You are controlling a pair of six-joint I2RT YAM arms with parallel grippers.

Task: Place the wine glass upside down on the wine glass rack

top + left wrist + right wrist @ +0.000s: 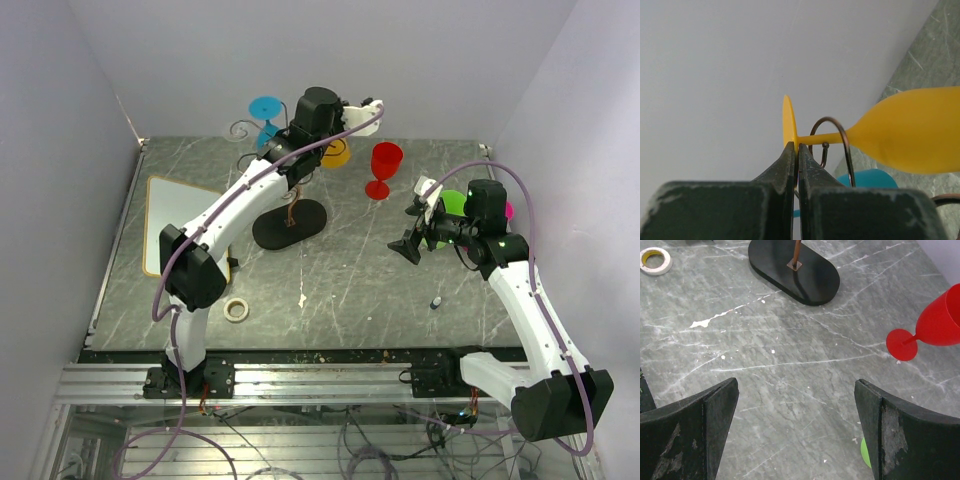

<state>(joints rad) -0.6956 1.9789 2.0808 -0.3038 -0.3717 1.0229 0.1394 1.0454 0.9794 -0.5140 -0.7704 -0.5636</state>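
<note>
My left gripper (326, 140) (795, 148) is shut on the thin foot disc (788, 120) of a yellow wine glass (337, 154) (910, 132), held high at the top of the wine glass rack. The glass's stem lies sideways inside a curled wire arm (834, 121) of the rack. The rack's black oval base (290, 222) (795, 270) stands mid-table. A blue glass (266, 110) (867, 179) hangs on the rack's far left arm. My right gripper (412, 236) (796, 390) is open and empty, over bare table right of the base.
A red wine glass (384, 168) (935, 327) stands upright right of the rack. A green glass (455, 203) (865, 452) stands by my right gripper. A tape roll (236, 309) (654, 259) and a white board (180, 225) are at the left. Walls close in behind.
</note>
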